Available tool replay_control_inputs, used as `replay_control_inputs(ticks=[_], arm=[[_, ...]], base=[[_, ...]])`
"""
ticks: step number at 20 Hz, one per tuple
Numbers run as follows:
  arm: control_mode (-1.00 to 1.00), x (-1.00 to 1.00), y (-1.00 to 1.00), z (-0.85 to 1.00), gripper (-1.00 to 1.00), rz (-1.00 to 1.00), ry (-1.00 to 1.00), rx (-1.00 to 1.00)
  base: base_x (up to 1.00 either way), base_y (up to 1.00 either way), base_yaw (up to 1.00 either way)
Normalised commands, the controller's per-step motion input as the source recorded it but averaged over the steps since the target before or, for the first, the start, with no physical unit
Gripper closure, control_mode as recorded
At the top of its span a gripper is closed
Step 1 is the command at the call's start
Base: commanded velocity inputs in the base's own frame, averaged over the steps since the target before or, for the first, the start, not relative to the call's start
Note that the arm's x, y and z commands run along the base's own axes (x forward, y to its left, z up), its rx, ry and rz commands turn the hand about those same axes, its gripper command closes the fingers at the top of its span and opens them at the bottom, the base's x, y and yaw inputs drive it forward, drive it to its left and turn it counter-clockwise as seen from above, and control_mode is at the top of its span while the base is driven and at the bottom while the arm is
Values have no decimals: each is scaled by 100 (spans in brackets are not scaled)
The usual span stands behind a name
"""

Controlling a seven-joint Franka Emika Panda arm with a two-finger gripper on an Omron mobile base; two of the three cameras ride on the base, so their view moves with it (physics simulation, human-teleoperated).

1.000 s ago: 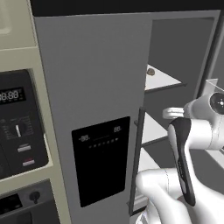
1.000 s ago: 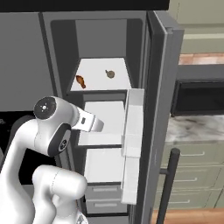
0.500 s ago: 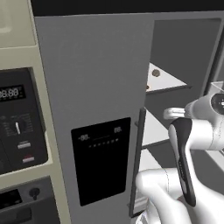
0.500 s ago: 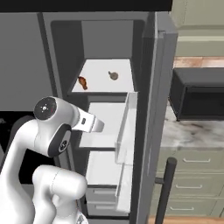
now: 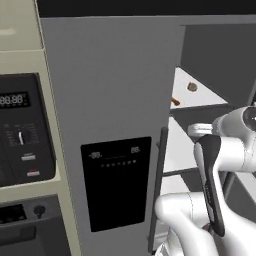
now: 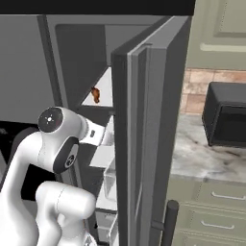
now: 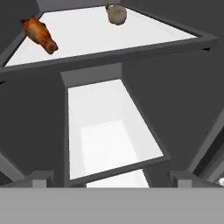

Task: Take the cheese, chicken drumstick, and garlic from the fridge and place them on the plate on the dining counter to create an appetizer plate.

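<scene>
1. The gripper (image 7: 112,181) has its fingers (image 7: 39,178) spread wide, holding nothing.
2. The chicken drumstick (image 7: 40,34) lies on the fridge (image 5: 115,100) upper shelf (image 7: 78,30), well beyond the left finger.
3. The garlic (image 7: 116,14) sits farther back, apart from it.

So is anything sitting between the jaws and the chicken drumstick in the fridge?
Nothing visible blocks it. The chicken drumstick lies in the open on the fridge's white upper shelf, apart from a small beige item, ahead of the open gripper.

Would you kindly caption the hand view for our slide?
Open gripper faces the fridge's white shelves, chicken drumstick and garlic lying apart on the upper one.
</scene>
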Motion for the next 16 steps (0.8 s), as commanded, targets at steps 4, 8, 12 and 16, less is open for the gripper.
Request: replay_control_inputs(ticks=[4, 8, 12, 16], arm=[[100, 0, 0, 0, -100, 0, 0, 0], [100, 0, 0, 0, -100, 0, 0, 0], [-100, 21, 0, 0, -100, 1, 1, 0], [-100, 48, 0, 0, -100, -5, -1, 0]], base=[[53, -6, 33], [36, -1, 19], [6, 0, 1], [0, 0, 0]])
